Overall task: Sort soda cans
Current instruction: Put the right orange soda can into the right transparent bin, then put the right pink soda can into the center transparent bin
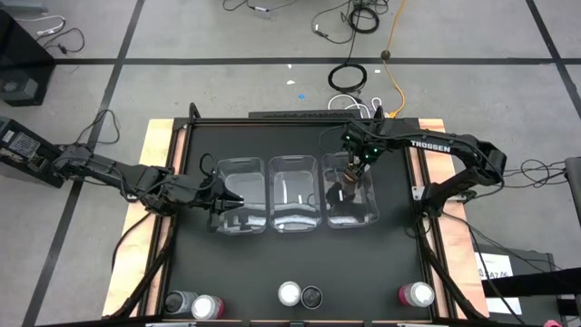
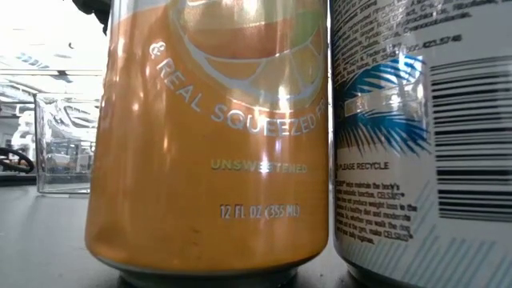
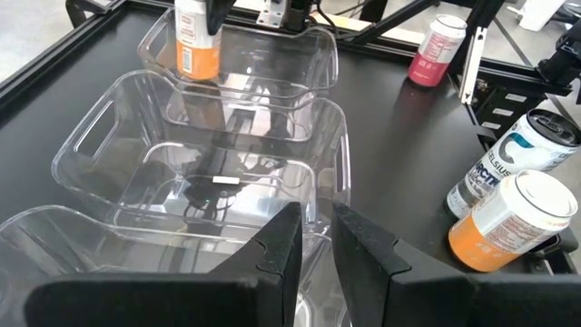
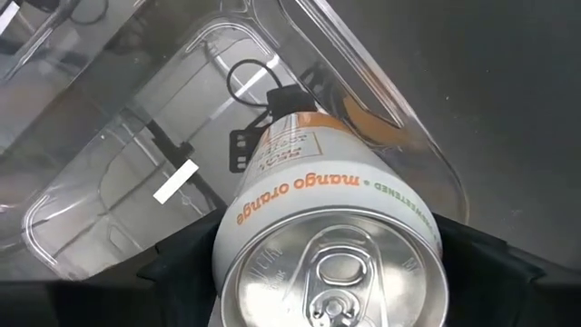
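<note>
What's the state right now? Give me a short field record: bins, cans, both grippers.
bins: three clear bins in a row mid-table
right gripper: right gripper inside the right bin, fingers around an orange can, upright
left gripper: left gripper shut, empty, over the left bin
cans at near edge: five upright; dark can with pink-red can, orange can by camera with dark can by camera, lone pink-red can
sorted: none released yet

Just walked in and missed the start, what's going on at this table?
The right hand is lowering an orange can into the right-hand clear bin, fingers either side of it. The left hand, shut and empty, waits at the left bin. Five other cans stand along the near table edge, unsorted.
</note>
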Controlling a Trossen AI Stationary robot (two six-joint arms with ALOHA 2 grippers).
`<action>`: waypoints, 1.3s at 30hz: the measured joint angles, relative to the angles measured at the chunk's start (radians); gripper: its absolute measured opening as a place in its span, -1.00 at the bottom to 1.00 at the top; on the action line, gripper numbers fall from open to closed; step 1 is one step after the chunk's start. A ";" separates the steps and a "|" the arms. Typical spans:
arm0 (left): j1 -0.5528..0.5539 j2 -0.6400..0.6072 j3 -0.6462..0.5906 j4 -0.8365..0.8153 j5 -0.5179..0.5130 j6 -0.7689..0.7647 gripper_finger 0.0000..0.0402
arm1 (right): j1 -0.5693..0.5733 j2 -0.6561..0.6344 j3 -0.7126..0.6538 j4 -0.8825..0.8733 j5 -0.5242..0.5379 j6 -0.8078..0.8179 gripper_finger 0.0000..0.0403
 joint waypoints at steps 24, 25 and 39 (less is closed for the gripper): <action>0.000 0.000 0.000 0.000 0.000 -0.001 -0.64 | 0.000 0.000 0.002 0.002 0.001 0.003 0.68; 0.000 0.000 0.000 0.000 0.000 0.000 -0.64 | 0.000 0.000 0.002 -0.002 0.001 0.003 0.68; 0.000 0.000 0.000 0.000 0.000 0.001 -0.64 | 0.000 -0.119 0.071 -0.030 0.005 0.006 0.68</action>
